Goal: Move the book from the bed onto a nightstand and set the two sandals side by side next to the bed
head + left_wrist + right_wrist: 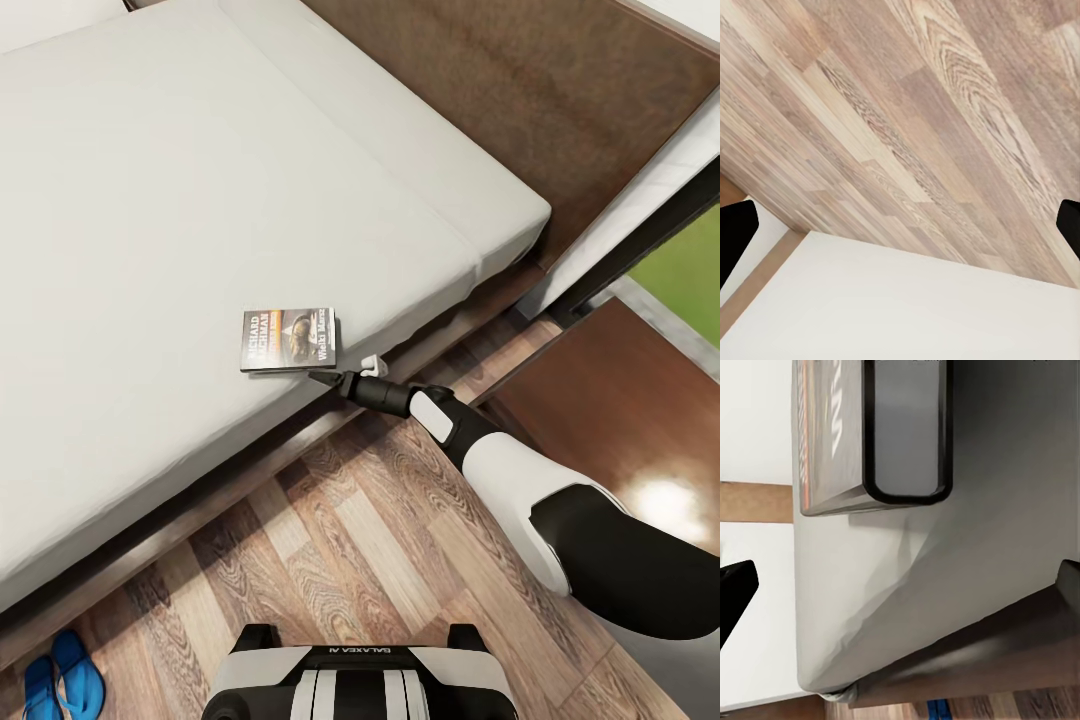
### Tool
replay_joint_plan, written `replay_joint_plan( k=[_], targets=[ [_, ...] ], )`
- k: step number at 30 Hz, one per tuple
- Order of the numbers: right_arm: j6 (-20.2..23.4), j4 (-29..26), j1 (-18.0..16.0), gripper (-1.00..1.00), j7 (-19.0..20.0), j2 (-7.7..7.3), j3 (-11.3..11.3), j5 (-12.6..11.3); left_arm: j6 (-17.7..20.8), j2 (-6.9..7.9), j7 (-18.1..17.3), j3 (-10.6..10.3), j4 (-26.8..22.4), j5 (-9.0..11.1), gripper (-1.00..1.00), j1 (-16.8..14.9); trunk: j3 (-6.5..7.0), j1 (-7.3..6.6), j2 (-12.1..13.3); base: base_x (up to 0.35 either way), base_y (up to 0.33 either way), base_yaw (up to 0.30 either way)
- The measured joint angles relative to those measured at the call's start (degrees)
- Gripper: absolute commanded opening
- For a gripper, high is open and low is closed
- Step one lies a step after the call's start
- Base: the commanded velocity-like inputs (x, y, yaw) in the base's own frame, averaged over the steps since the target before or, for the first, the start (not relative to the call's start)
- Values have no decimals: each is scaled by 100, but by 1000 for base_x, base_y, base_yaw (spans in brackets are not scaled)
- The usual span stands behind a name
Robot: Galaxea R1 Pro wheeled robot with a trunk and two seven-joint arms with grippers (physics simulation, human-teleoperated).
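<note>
The book point(288, 340) lies flat on the bed's grey mattress point(150, 220), close to its near edge, dark cover up with white and orange lettering. My right gripper point(340, 369) is open at the mattress edge, just off the book's nearest corner, and holds nothing. In the right wrist view the book point(832, 435) sits ahead of the open right gripper point(902, 589), with mattress between the fingertips. The two blue sandals point(58, 680) lie together on the floor by the bed frame. The dark glossy nightstand point(620, 420) stands at the right. My left gripper point(900, 229) is open and empty over the wood floor.
The bed's dark wooden frame point(250, 470) runs along the plank floor point(380, 540). A brown headboard point(560, 110) stands at the back. A black-framed window point(650, 235) with grass behind it is at the right. My base point(355, 680) is at the bottom edge.
</note>
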Motion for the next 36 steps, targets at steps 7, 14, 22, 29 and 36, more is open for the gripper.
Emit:
replay_joint_plan(
  k=[7,14,22,29,36],
  targets=[
    [-6,9,0,100,0,-15,-7,-23,0,-2,0,0,0,0,100,0,0,0,0,0,0,0],
    [-9,12,0,100,0,-29,-15,-37,0,-2,0,0,0,0,100,0,0,0,0,0,0,0],
    [-56,23,7,100,7,-45,-33,-47,0,-2,0,0,0,0,100,0,0,0,0,0,0,0],
    [-154,35,8,100,7,-49,-40,-53,0,-2,0,0,0,0,100,0,0,0,0,0,0,0],
    [-174,34,9,100,1,-47,-43,-60,0,-2,0,0,0,0,100,0,0,0,0,0,0,0]
  ],
)
